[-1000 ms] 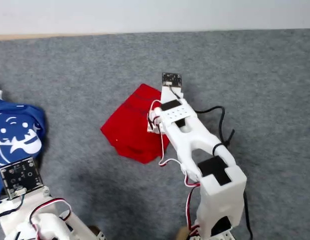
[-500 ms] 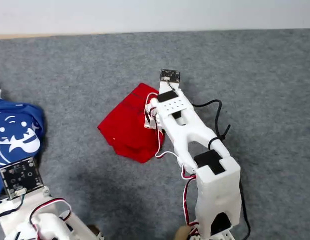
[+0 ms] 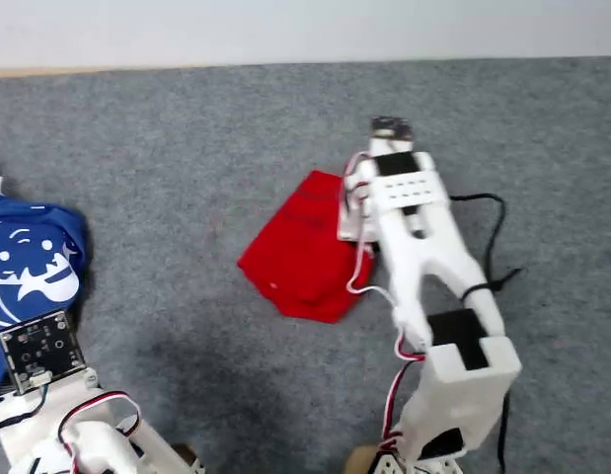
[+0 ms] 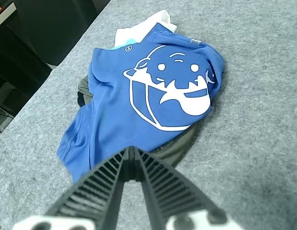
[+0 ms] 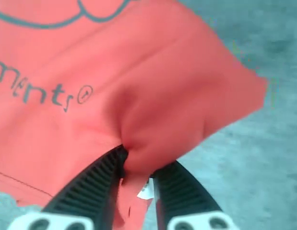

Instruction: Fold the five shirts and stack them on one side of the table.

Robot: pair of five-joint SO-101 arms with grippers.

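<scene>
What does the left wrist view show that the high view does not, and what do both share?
Left wrist view: the left gripper, shut, near a dark garment lying under the blue shirt. High view: the red shirt in the middle of the table, with the right arm over its edge. Both: the blue shirt with its white print, on the grey table.

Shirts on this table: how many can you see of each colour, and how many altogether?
red shirt: 1
blue shirt: 1
white shirt: 1, an edge peeking out from under the blue one
dark shirt: 1, lying under the blue one
Total: 4 in sight
</scene>
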